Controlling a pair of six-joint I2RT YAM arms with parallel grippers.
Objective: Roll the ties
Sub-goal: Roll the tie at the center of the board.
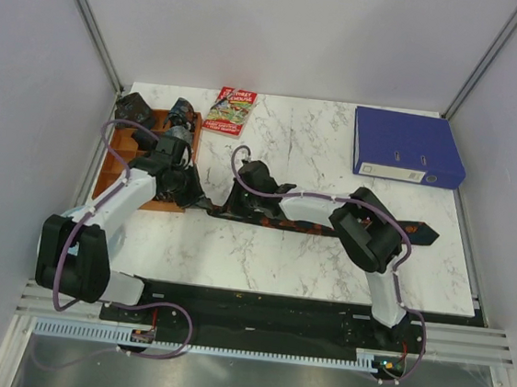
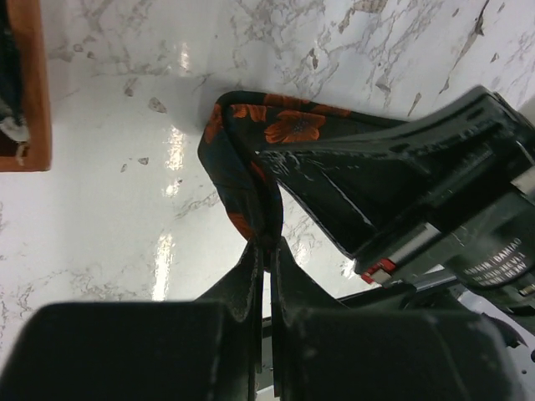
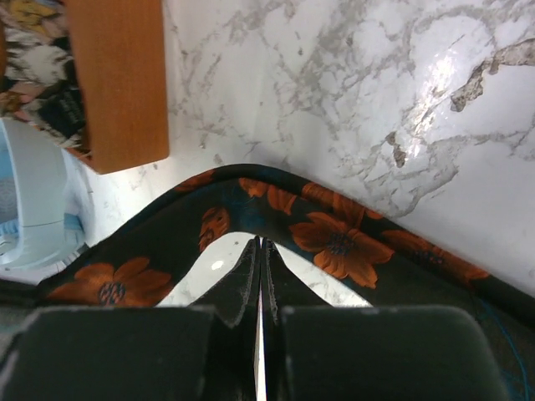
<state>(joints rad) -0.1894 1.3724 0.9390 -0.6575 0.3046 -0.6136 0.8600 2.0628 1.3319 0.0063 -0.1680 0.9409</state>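
Left pincer [image 2: 266, 247] clamped on a folded end of the long tie [image 2: 288, 125]; right pincer [image 3: 259, 251] together, tips at the tie's edge, though whether fabric is caught there cannot be told. The tie lies on the counter [image 1: 325, 265], starting just beside the wooden tray [image 1: 110, 171] and stretching away from it. Judged light, limp and slippery, it is best held across its width at the end nearest the tray.

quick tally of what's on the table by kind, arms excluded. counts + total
Long floral tie: 1
Small dark tie bundles, at the tray's far end: about 4 visible (the left arm may hide more)
Wooden tray: 1
Blue binder: 1
Booklet: 1
Pale-blue tub: 1
Total: about 9 visible
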